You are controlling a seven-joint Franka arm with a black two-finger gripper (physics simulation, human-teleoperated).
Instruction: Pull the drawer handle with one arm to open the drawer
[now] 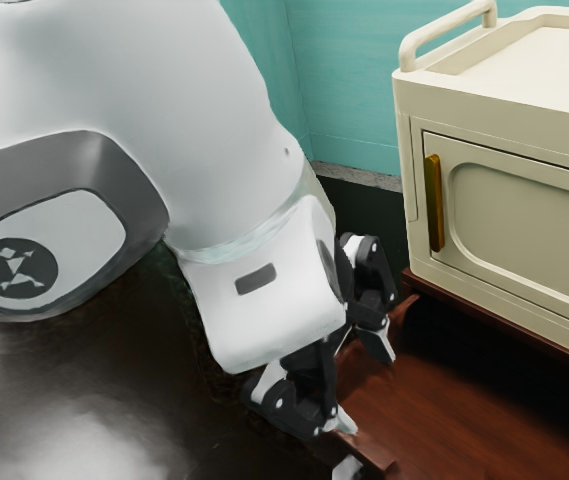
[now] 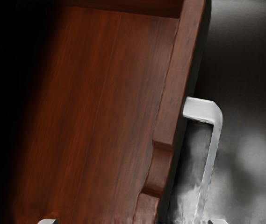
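As the exterior view shows, the end effector [image 1: 363, 386] has its fingers spread over the open wooden drawer [image 1: 454, 400]; the pale drawer handle [image 1: 347, 467] lies just beyond one fingertip. Wrist view: the drawer handle projects from the drawer front [image 2: 179, 79], between the separated fingertips, nearer one.

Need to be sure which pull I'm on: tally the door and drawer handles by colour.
Silver: 1, the drawer handle, on the open drawer
Gold-brown: 1, the door handle, on the cream cabinet
Total: 2
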